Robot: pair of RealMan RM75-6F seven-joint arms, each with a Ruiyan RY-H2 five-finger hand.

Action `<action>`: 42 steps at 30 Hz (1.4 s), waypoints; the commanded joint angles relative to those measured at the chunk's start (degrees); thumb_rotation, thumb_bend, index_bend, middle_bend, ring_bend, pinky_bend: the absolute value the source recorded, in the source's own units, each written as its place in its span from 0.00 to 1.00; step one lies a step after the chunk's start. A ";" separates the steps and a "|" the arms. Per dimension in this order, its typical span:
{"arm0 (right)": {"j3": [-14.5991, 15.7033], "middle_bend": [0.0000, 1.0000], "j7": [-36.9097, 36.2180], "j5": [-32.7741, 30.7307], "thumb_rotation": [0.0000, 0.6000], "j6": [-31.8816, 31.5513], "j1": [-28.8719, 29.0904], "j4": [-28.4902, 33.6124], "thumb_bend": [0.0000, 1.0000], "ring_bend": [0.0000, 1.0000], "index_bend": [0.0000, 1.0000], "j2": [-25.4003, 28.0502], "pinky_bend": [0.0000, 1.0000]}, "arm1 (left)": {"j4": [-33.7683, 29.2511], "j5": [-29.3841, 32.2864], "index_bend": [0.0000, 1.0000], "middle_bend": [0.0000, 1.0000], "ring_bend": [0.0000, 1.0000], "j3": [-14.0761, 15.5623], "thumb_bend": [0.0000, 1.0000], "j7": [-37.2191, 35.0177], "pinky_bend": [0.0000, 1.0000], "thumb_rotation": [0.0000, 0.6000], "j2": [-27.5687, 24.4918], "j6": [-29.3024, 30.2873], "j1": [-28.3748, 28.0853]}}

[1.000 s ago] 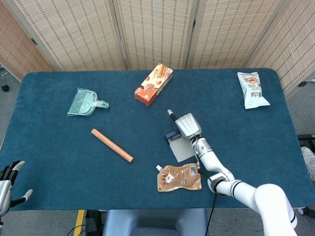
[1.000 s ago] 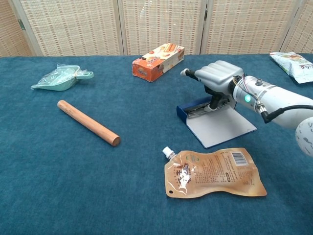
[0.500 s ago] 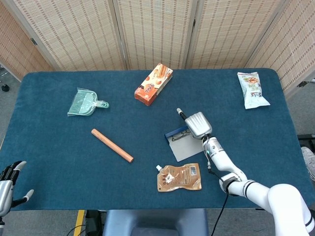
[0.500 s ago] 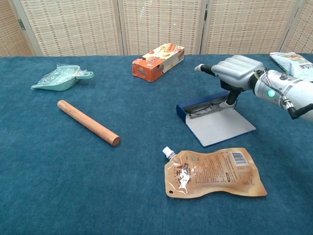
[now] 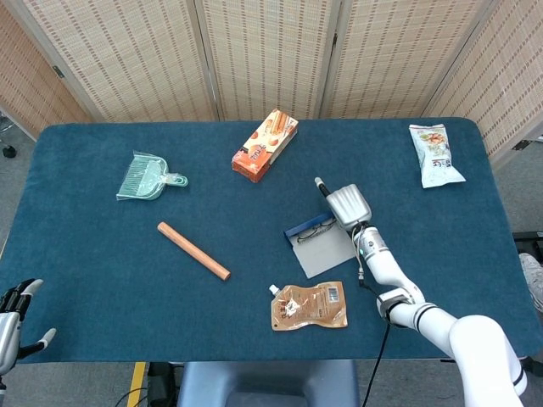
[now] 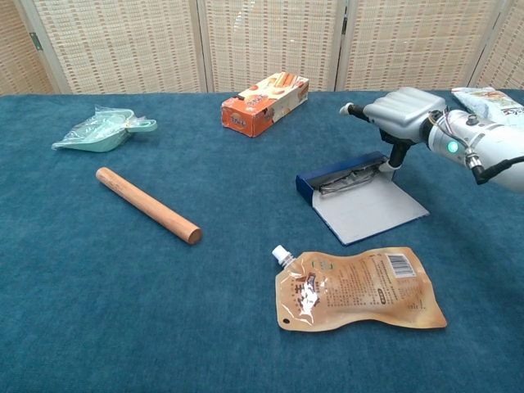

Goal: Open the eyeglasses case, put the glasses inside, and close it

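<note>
The eyeglasses case [image 6: 304, 187] lies open right of the table's centre, a blue tray with its grey lid [image 6: 368, 209] flat on the cloth towards me. The glasses [image 6: 348, 178] lie folded inside the tray. In the head view the case [image 5: 299, 228], the glasses [image 5: 316, 227] and the lid [image 5: 327, 254] show the same. My right hand [image 6: 405, 109] [image 5: 348, 203] hovers over the tray's right end, holding nothing, thumb pointing down close to that end. My left hand [image 5: 13, 309] hangs off the table's near left corner, fingers apart and empty.
A brown spouted pouch [image 6: 360, 286] lies just in front of the lid. A wooden rod [image 6: 147, 205] lies to the left, a green dustpan [image 6: 98, 129] at far left. An orange box [image 6: 264, 102] sits behind the case, a snack bag [image 6: 491, 102] at far right.
My right hand has drawn back to the right and up from over the tray, uncovering the glasses that lie inside. The left hand has stayed put.
</note>
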State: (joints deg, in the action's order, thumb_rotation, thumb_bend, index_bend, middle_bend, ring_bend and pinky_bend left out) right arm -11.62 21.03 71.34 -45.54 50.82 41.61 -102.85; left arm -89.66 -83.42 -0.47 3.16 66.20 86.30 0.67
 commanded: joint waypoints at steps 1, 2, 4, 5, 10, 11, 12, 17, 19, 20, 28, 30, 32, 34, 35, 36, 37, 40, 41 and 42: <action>-0.85 0.98 0.19 -0.76 1.00 1.18 1.26 -3.24 0.19 1.00 0.02 -1.20 1.00 | 0.08 0.05 0.16 0.16 0.16 -0.02 0.24 -0.03 0.29 1.00 0.06 -0.05 -0.01; -1.10 0.98 0.24 -0.96 1.00 1.49 1.62 -4.21 0.19 1.00 0.02 -1.51 1.00 | 0.11 0.06 0.16 0.16 0.16 -0.02 0.24 -0.05 0.29 1.00 0.07 -0.08 -0.01; -1.55 0.98 0.40 -1.25 1.00 2.10 2.47 -6.57 0.19 1.00 0.02 -2.25 1.00 | 0.20 0.08 0.16 0.16 0.16 0.00 0.24 -0.07 0.29 1.00 0.07 -0.10 0.02; -1.75 0.98 0.38 -1.42 1.00 2.40 2.79 -7.53 0.19 1.00 0.02 -2.56 1.00 | 0.23 0.10 0.16 0.16 0.16 0.02 0.24 -0.09 0.29 1.00 0.05 -0.09 0.05; -2.90 0.98 -1.65 -2.10 1.00 3.45 3.77 -9.29 0.19 1.00 0.02 -2.64 1.00 | 0.27 0.21 0.16 0.16 0.16 -0.01 0.24 -0.37 0.29 1.00 0.01 0.32 0.37; -2.80 0.98 -2.96 -1.70 1.00 3.06 3.48 -8.03 0.19 1.00 0.02 -1.94 1.00 | 0.32 0.29 0.16 0.16 0.16 0.01 0.24 -0.44 0.29 1.00 0.04 0.30 0.43; -2.63 0.98 -4.01 -1.23 1.00 2.44 3.12 -6.74 0.19 1.00 0.02 -1.28 1.00 | 0.36 0.32 0.16 0.16 0.16 0.02 0.24 -0.49 0.29 1.00 0.07 0.27 0.45; -0.01 0.97 -6.56 2.34 1.00 -1.57 0.16 2.10 0.19 1.00 0.02 3.71 1.00 | 0.42 -0.23 0.16 0.16 0.16 0.06 0.24 -0.61 0.29 1.00 0.16 0.17 0.22; 0.85 0.97 -7.08 3.46 1.00 -3.30 -1.07 5.53 0.19 1.00 0.02 5.50 1.00 | 0.39 -0.50 0.16 0.16 0.16 -0.04 0.24 -0.71 0.29 1.00 0.15 0.39 0.16; 1.25 0.97 -7.38 4.03 1.00 -4.27 -1.70 7.33 0.19 1.00 0.02 6.40 1.00 | 0.37 -0.57 0.16 0.16 0.16 -0.08 0.24 -0.75 0.29 1.00 0.12 0.49 0.16; 6.18 0.97 -9.61 9.71 1.00 -11.74 -7.43 21.50 0.19 1.00 0.02 12.92 1.00 | 0.35 -0.68 0.16 0.16 0.16 -0.09 0.24 -0.90 0.29 1.00 0.13 0.43 0.10; 7.35 0.97 -9.48 10.72 1.00 -13.22 -8.75 23.22 0.19 1.00 0.02 13.45 1.00 | 0.38 -0.69 0.16 0.16 0.16 -0.07 0.24 -0.91 0.29 1.00 0.15 0.21 -0.01; 8.33 0.97 -9.30 11.32 1.00 -14.38 -10.04 24.24 0.19 1.00 0.02 13.49 1.00 | 0.39 -0.87 0.16 0.16 0.16 -0.07 0.24 -0.94 0.29 1.00 0.14 0.26 -0.07; 9.06 0.98 -9.40 11.73 1.00 -15.18 -11.04 24.66 0.19 1.00 0.02 13.23 1.00 | 0.38 -0.90 0.16 0.16 0.16 -0.10 0.24 -1.07 0.29 1.00 0.14 0.28 -0.09; 9.38 0.98 -9.54 11.91 1.00 -15.51 -11.49 24.68 0.19 1.00 0.02 13.01 1.00 | 0.38 -0.92 0.16 0.16 0.16 -0.10 0.24 -1.07 0.29 1.00 0.12 0.24 -0.12; 9.71 0.98 -9.61 11.98 1.00 -15.88 -12.09 24.55 0.19 1.00 0.02 12.61 1.00 | 0.41 -1.00 0.16 0.16 0.16 -0.09 0.24 -1.04 0.29 1.00 0.13 0.22 -0.17; 9.86 0.98 -9.63 11.96 1.00 -16.16 -12.51 24.38 0.19 1.00 0.02 12.24 1.00 | 0.40 -1.08 0.16 0.16 0.16 -0.07 0.24 -1.03 0.29 1.00 0.16 0.19 -0.21; 10.02 0.99 -9.99 11.76 1.00 -16.82 -13.62 23.22 0.19 1.00 0.02 10.64 1.00 | 0.29 -1.27 0.16 0.16 0.16 -0.05 0.24 -1.06 0.29 1.00 0.17 0.11 -0.34; 9.96 0.99 -10.03 11.66 1.00 -16.97 -13.90 22.57 0.19 1.00 0.02 9.95 1.00 | 0.27 -1.33 0.16 0.16 0.16 -0.06 0.24 -1.01 0.29 1.00 0.16 0.13 -0.37; 9.91 0.99 -10.15 11.65 1.00 -17.02 -14.04 22.07 0.19 1.00 0.02 9.46 1.00 | 0.23 -1.39 0.16 0.16 0.16 -0.07 0.24 -1.01 0.29 1.00 0.16 0.16 -0.39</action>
State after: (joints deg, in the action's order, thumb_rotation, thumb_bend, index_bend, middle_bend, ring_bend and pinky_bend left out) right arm -1.72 11.09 83.08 -62.30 37.21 64.43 -92.63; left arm -89.42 -84.80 -0.53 2.15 66.36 86.45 0.29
